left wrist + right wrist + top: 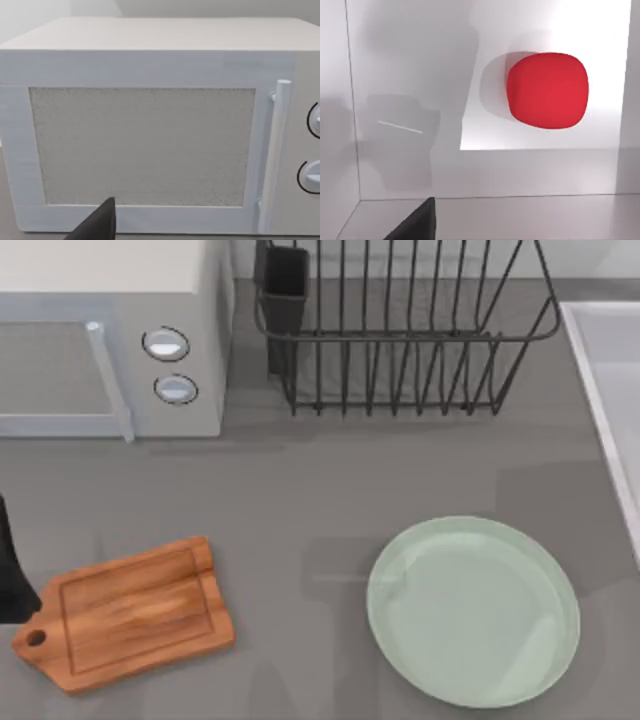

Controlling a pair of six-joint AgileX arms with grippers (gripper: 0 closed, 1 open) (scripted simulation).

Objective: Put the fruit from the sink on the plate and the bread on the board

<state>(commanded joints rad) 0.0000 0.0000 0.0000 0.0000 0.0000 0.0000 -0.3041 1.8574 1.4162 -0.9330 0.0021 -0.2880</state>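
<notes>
The red fruit lies on the pale floor of the sink, and my right gripper hangs above the basin, a little way from the fruit. The sink's rim runs along the table's right edge. The mint-green plate sits bare at the front right. At the front left, the wooden board lies bare with its handle pointing left. My left gripper faces the microwave's door, and part of that arm is at the table's left edge. The bread is out of view.
A white microwave stands at the back left with its door shut, its handle and two knobs on the right side. A black wire dish rack stands at the back centre.
</notes>
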